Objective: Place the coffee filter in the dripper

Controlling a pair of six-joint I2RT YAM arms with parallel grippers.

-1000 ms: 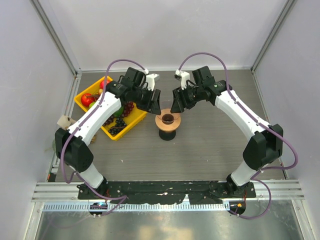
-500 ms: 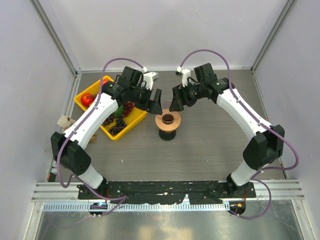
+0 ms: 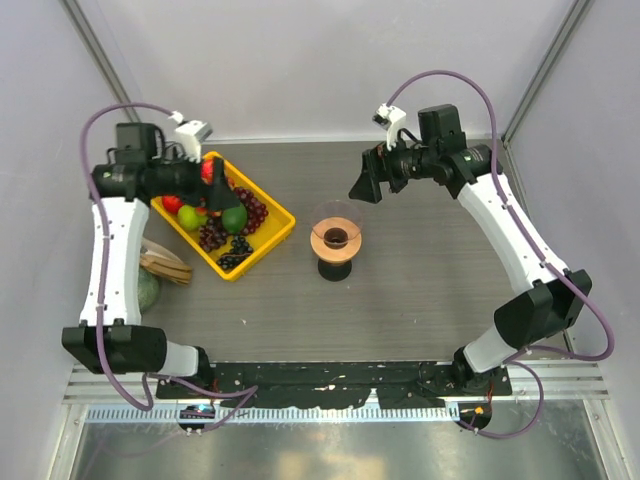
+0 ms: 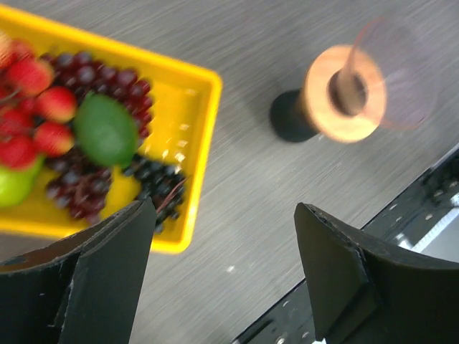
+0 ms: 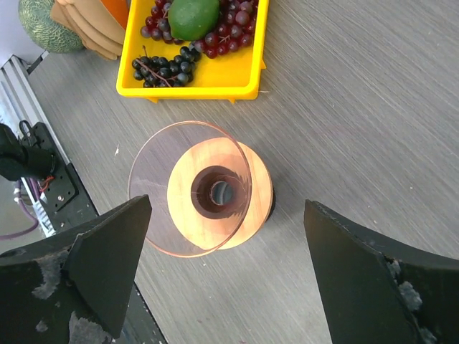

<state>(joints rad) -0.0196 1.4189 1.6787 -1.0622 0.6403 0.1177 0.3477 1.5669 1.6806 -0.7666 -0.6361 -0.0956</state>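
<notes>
Both grippers are wide open and hold nothing. My left gripper (image 4: 224, 211) hangs over the tray (image 4: 204, 143) at far left. My right gripper (image 5: 226, 208) hangs raised, just far-right of the dripper (image 5: 215, 193).

The dripper stands upright mid-table. Its clear cone is empty, and the wood collar and black base show.

I see no single filter lying apart. There is only a stack of tan papers (image 3: 165, 268) at the left edge, on the near side of the tray, beside a green round object (image 5: 43, 25). Judgement: the filter must come off the top of that stack.

The stack lies to the near side of my left gripper and lower. It is well apart from the right gripper.

Handling, judged: the paper is thin, very light and limp, it creases easily, and the sheets likely cling. Pinch shallowly at the rounded rim so that only one sheet lifts.
</notes>
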